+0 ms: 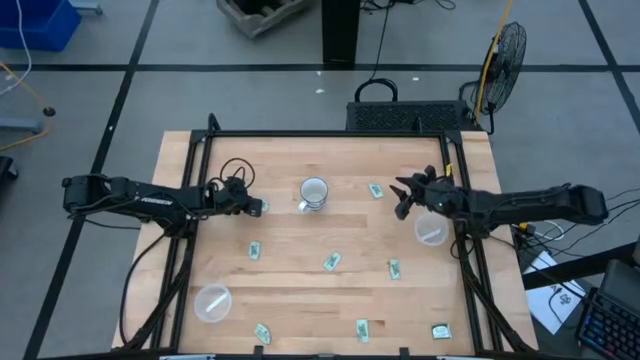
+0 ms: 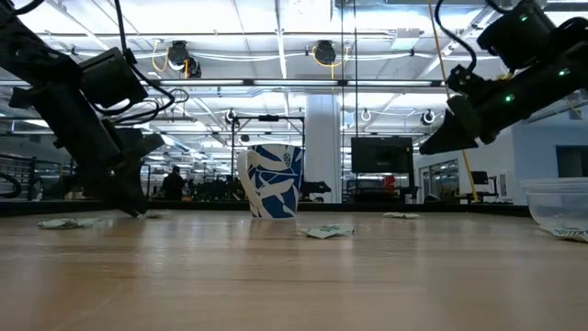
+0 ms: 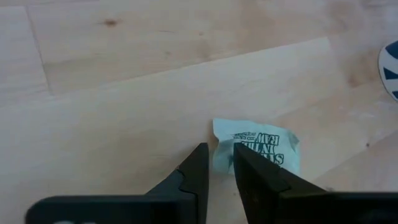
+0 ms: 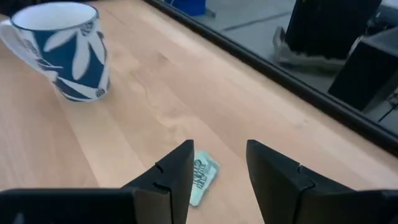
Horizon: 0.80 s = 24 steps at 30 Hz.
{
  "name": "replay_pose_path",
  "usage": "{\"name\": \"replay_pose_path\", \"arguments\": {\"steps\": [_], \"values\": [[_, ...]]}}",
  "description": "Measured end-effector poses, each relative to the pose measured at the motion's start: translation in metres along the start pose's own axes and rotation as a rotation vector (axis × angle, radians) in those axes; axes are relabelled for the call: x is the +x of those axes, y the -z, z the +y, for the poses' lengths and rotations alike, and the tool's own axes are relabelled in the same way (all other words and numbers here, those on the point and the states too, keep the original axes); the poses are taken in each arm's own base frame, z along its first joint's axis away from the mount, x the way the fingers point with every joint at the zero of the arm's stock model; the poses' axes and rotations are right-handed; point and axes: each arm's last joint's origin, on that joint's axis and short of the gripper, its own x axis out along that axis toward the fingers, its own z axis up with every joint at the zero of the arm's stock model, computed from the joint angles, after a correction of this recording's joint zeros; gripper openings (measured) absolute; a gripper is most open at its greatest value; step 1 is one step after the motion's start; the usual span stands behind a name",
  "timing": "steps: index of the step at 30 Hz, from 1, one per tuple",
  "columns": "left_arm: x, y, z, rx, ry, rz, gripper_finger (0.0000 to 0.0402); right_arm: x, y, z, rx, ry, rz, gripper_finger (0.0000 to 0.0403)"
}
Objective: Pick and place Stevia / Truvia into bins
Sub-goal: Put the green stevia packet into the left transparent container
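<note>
Several pale green Stevia sachets lie flat on the wooden table (image 1: 300, 285). My left gripper (image 1: 250, 205) is down at the table left of the mug, its fingers nearly closed on one sachet (image 3: 261, 146). My right gripper (image 1: 405, 195) is open above the table at the right, and a sachet (image 4: 202, 174) lies beyond the gap between its fingers; this sachet also shows in the high view (image 1: 376, 190). One clear bin (image 1: 431, 231) stands just under the right arm. The other bin (image 1: 212, 302) stands near the front left. My left gripper has the sachet's crumpled edge (image 3: 222, 152) between its two fingertips (image 3: 200, 163), with only a narrow gap left. The fingers slant down from the table's left. The rest of the sachet lies on the table beyond the fingers.
A white mug with a blue leaf pattern (image 1: 314, 192) stands upright at the middle of the table's far half, between the two grippers. More sachets lie across the near half (image 1: 331, 261) and along the front edge (image 1: 362, 329). A black frame edges the table.
</note>
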Motion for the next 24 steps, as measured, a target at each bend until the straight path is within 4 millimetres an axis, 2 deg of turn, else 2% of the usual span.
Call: {"name": "replay_pose_path", "arguments": {"steps": [4,9,14,19,24], "values": [[0.0,0.0,0.0,0.002,-0.003,0.002,0.0011,0.007,0.0,-0.011,0.035,0.008,0.034,0.0141],[0.0,0.001,-0.001,0.022,0.021,0.025,0.0005,0.009,0.004,-0.015,0.042,-0.039,0.088,0.0141],[-0.007,-0.003,-0.013,0.096,0.152,0.089,0.0003,0.009,0.003,-0.015,0.045,-0.033,0.079,0.0141],[-0.037,-0.016,-0.042,0.201,0.253,0.138,0.0002,0.009,0.002,-0.015,0.049,-0.035,0.066,0.0141],[-0.092,-0.026,-0.072,0.335,0.176,0.21,0.0001,0.009,0.002,-0.015,0.05,-0.036,0.064,0.0141]]}}
